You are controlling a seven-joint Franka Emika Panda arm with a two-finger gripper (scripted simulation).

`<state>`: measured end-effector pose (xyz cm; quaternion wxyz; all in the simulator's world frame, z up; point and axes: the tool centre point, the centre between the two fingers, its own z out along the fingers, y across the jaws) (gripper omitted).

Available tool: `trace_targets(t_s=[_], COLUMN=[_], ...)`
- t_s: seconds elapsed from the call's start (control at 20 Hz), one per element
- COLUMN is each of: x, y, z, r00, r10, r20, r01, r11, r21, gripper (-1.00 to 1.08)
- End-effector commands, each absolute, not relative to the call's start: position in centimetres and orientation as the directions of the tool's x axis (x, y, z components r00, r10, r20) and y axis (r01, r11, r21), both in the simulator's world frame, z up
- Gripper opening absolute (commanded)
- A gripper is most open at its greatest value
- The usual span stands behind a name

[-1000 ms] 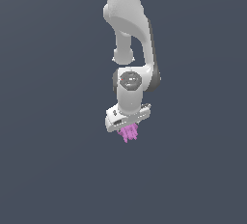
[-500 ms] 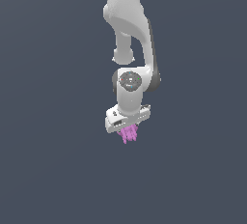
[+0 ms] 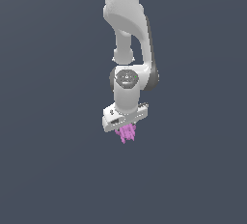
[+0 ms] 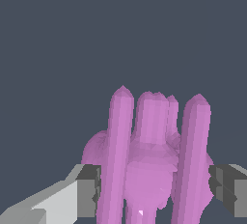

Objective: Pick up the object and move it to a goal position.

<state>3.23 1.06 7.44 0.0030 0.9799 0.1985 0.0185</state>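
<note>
Arm: white, reaching straight down from the exterior view's top, wrist slightly tilted. Gripper point(image 3: 126, 130): fingers point(image 4: 89, 191) clamped on either side of the object point(image 3: 128, 133), pink prongs protruding below, against plain grey.

Arm point(image 3: 126, 30) hangs vertical; hand point(image 3: 126, 130) points down, clamped.

Object point(image 3: 127, 133) lodged between the two fingers point(image 4: 89, 190) of the hand point(image 3: 126, 130), projecting below it; arm point(image 3: 126, 30) directly above.
</note>
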Motion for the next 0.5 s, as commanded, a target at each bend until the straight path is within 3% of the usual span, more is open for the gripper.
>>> trace_targets(t_s=[0.0,0.45], x=[3.1,2.6], y=[-0.4,-7.9], z=[8.2,13.3], r00=[0.922,0.921], r10=[0.386,0.388], r20=[0.031,0.012], r01=[0.386,0.388], r11=[-0.922,-0.922], r21=[0.012,0.003], gripper=[-1.00,-1.00])
